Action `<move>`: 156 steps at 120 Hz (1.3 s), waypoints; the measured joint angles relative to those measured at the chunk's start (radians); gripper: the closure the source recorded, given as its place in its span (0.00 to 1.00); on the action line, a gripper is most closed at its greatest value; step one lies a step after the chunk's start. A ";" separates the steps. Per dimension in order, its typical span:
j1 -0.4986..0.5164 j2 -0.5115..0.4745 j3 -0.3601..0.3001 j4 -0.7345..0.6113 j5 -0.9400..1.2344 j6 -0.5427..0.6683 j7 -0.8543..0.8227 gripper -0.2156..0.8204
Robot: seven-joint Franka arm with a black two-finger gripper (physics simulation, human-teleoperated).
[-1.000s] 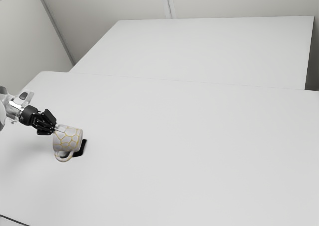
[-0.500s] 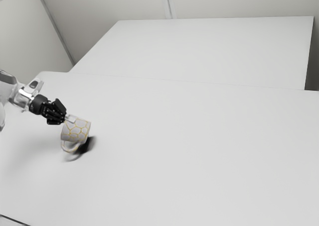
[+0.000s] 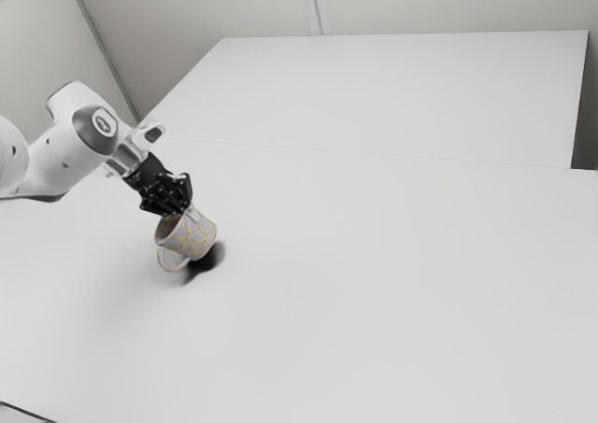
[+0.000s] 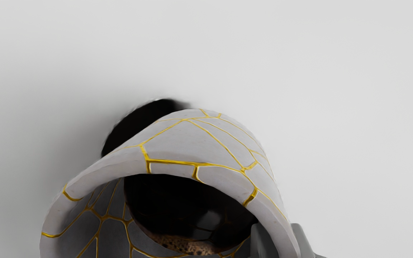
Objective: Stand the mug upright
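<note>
Pinching the gold-veined mug (image 3: 194, 238) by its rim wall, our hand (image 3: 190, 214) closed on it, one finger inside, one outside | mug: tilted, apparently just above the worktop (image 3: 392, 274), mouth toward us | why: we judge this grip leaves its base free to meet the worktop flat when levelled

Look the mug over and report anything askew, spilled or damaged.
The mug is askew, tilted rather than upright, pinched at its rim by the gripper, one finger inside, one outside. The black patch on the table looks like its shadow, not a spill; the gold veins look like decoration, not cracks.
</note>
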 joint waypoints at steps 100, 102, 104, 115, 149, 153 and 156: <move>-0.215 -0.072 0.002 -0.100 0.492 0.008 -0.807 0.97; -0.216 -0.068 0.002 -0.097 0.495 0.005 -0.816 0.97; -0.218 -0.064 0.002 -0.095 0.498 0.002 -0.824 0.97; -0.225 -0.044 0.003 -0.082 0.516 -0.014 -0.868 0.97; -0.272 0.013 0.002 -0.042 0.587 -0.060 -0.982 0.97; -0.276 0.021 0.002 -0.037 0.589 -0.062 -0.993 0.97; -0.277 0.026 0.002 -0.035 0.590 -0.063 -1.000 0.97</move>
